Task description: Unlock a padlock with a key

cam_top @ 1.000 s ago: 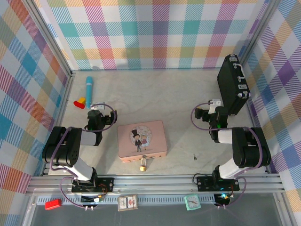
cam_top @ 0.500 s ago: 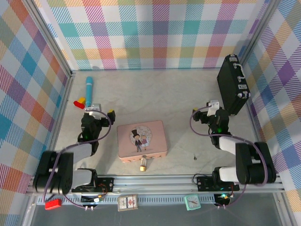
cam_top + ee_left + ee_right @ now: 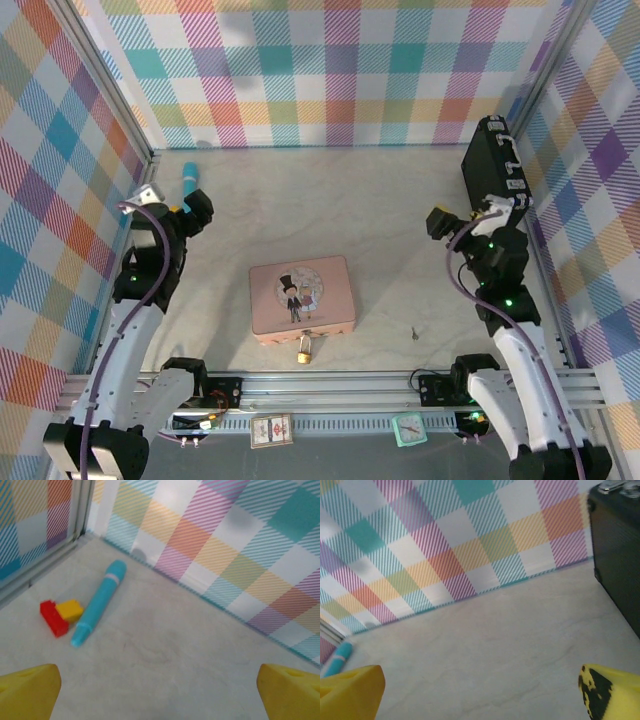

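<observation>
The small brass padlock hangs at the front edge of the pink tin, near the table's front middle. To its right the tiny dark key lies flat on the table. My left gripper is raised at the far left, well behind the padlock, and its yellow fingers stand wide apart over bare table. At the right my right gripper is also raised, behind the key, with its yellow fingers wide apart and holding nothing.
A black case stands against the right wall, close to my right gripper, and its dark side shows in the right wrist view. A teal pen lies with a red brick and a yellow brick at the back left.
Both arms have unfolded and risen from their low rest pose. The left gripper swung back-left toward the pen, the right one back-right toward the black case. Padlock, key and tin have not moved.
</observation>
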